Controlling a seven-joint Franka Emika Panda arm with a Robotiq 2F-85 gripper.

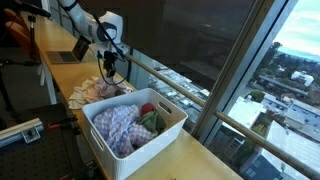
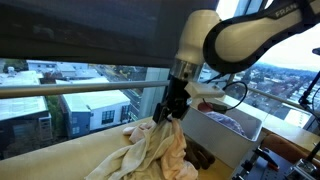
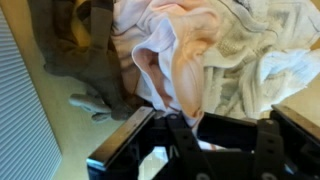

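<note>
A heap of clothes (image 1: pixel 95 92) lies on the wooden counter (image 1: pixel 55 78) beside the window, also seen in an exterior view as the pale heap of clothes (image 2: pixel 150 155). My gripper (image 1: pixel 108 68) is down on top of the heap. In the wrist view the gripper (image 3: pixel 168 122) is shut, with a fold of a pale pink garment (image 3: pixel 165 65) pinched between its jaws. A dark olive garment (image 3: pixel 80 40) lies to the left of the pink one, and a cream towel (image 3: pixel 250 50) to its right. The fingertips themselves show above the cloth.
A white basket (image 1: pixel 172 108) holding a purple-white cloth (image 1: pixel 118 128) and a red item (image 1: pixel 147 109) stands on the counter next to the heap; it shows as the white basket (image 2: pixel 240 135) too. A laptop (image 1: pixel 68 56) sits farther back. Window glass and a rail (image 2: pixel 80 88) run along the counter.
</note>
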